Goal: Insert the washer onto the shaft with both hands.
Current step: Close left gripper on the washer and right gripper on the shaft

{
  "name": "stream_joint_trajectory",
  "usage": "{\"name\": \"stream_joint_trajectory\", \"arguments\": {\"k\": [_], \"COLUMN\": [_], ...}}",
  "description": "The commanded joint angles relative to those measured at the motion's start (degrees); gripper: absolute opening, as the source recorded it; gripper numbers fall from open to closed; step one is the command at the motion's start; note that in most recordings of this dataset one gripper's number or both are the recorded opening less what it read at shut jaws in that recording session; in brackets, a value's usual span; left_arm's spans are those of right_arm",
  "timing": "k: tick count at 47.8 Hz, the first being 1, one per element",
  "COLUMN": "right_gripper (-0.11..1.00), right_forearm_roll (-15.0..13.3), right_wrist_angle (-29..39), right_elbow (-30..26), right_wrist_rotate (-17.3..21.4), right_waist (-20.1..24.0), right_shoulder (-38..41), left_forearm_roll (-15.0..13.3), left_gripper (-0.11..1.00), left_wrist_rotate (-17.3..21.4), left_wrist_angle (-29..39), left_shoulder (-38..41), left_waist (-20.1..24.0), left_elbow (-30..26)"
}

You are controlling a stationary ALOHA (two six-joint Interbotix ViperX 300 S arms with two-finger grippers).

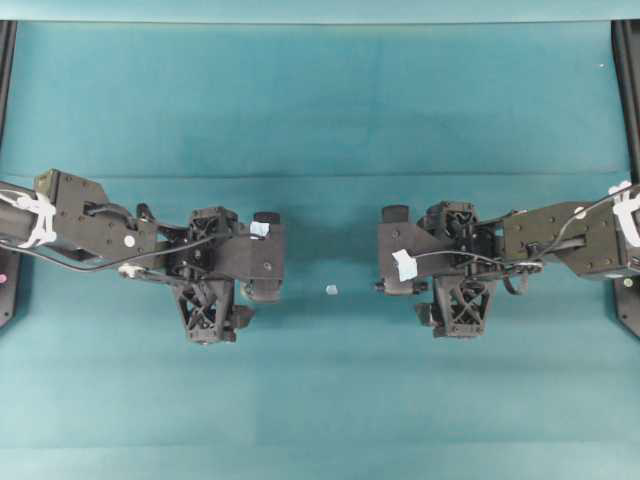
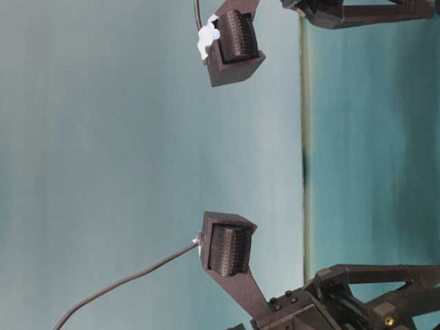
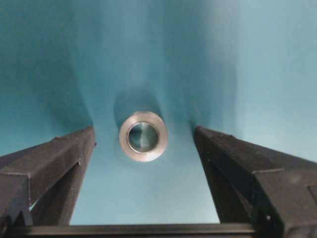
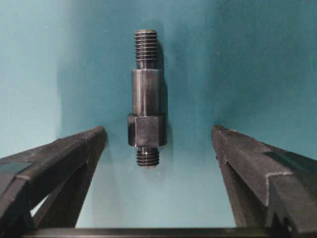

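In the left wrist view the washer (image 3: 143, 136), a silvery ring, lies flat on the teal cloth. It sits just ahead of my left gripper (image 3: 144, 130), between the fingertips and touching neither. That gripper is open wide. The shaft (image 4: 147, 96) is a dark stepped rod with threaded ends, lying lengthwise on the cloth in the right wrist view. My right gripper (image 4: 158, 128) is open, and its fingers flank the shaft's near end with clear gaps. From overhead, the left gripper (image 1: 265, 255) and right gripper (image 1: 396, 250) face each other and hide both parts.
A small pale speck (image 1: 332, 290) lies on the teal cloth (image 1: 320, 100) between the two grippers. Black frame rails run along the left edge (image 1: 6, 60) and the right edge (image 1: 628, 80) of the table.
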Motion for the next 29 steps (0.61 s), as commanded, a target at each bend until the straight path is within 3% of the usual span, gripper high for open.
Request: {"name": "stream_joint_trajectory", "arguments": {"k": [1,20,29], "right_gripper": [0.93,0.89,0.74], "right_forearm_roll": [0.26,0.26,0.18], "right_wrist_angle": [-0.18,-0.18,-0.09], "right_elbow": [-0.62,-0.62,-0.44], "right_wrist_rotate": [-0.09,-0.09,-0.35], "right_waist": [0.44,0.44,0.44], "right_shoulder": [-0.09,0.00,0.00], "left_forearm_roll": [0.09,0.00,0.09], "left_gripper": [0.92,0.88,0.71], "left_wrist_rotate": [-0.09,-0.26,-0.35], "left_wrist_angle": [-0.35,-0.35,-0.35], "left_shoulder": [-0.18,-0.09,0.09], "left_waist": [-0.09,-0.09,-0.18], "left_elbow": [-0.62,-0.88,-1.32]}}
